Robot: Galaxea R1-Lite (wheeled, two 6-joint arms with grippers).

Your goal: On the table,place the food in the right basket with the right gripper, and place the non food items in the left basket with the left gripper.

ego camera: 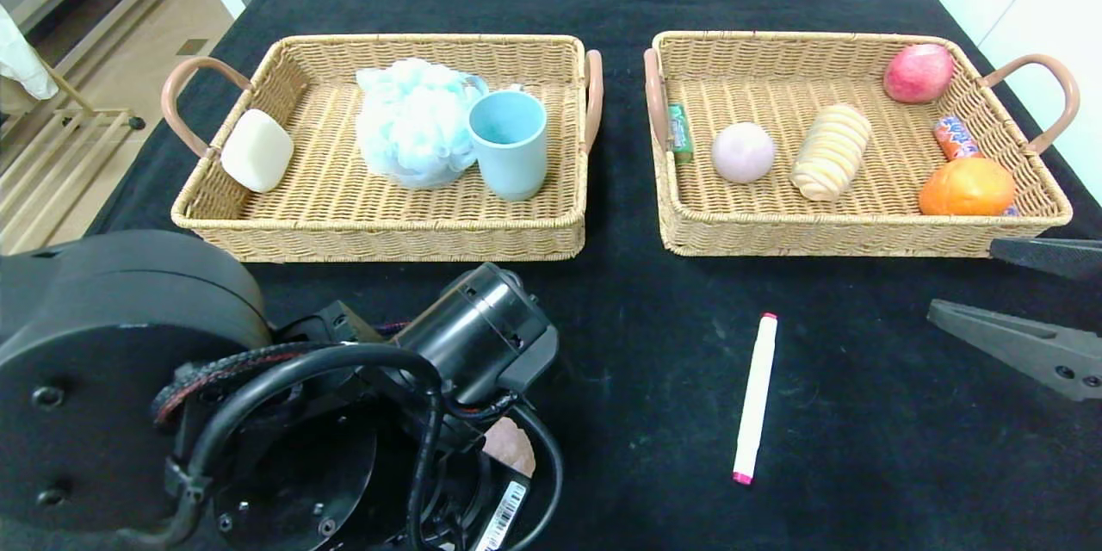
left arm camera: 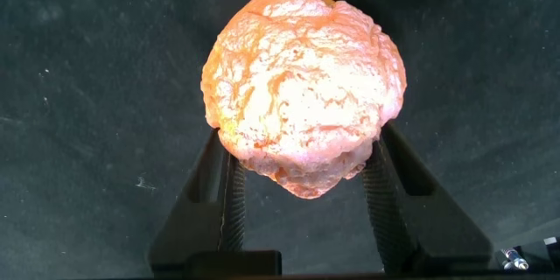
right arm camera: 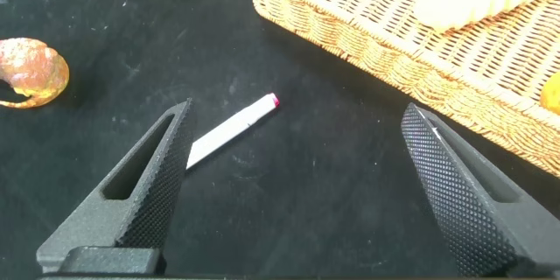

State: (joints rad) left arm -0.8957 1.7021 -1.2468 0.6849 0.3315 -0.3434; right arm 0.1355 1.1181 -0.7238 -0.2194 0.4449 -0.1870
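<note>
A lumpy pink-orange stone (left arm camera: 302, 96) lies on the black cloth at the table's front, under my left arm (ego camera: 510, 445). My left gripper (left arm camera: 306, 153) is down around it, its two pads pressed against the stone's sides. The stone also shows in the right wrist view (right arm camera: 31, 70). A white marker with pink ends (ego camera: 755, 396) lies right of centre on the cloth; it shows again in the right wrist view (right arm camera: 232, 129). My right gripper (ego camera: 960, 280) is open and empty at the right edge, in front of the right basket (ego camera: 861, 241).
The left basket (ego camera: 379, 232) holds a white soap (ego camera: 256, 150), a blue bath pouf (ego camera: 413, 120) and a blue cup (ego camera: 510, 142). The right basket holds an apple (ego camera: 918, 72), an orange (ego camera: 966, 187), a bread roll (ego camera: 831, 151), a pale ball (ego camera: 743, 151) and small packets.
</note>
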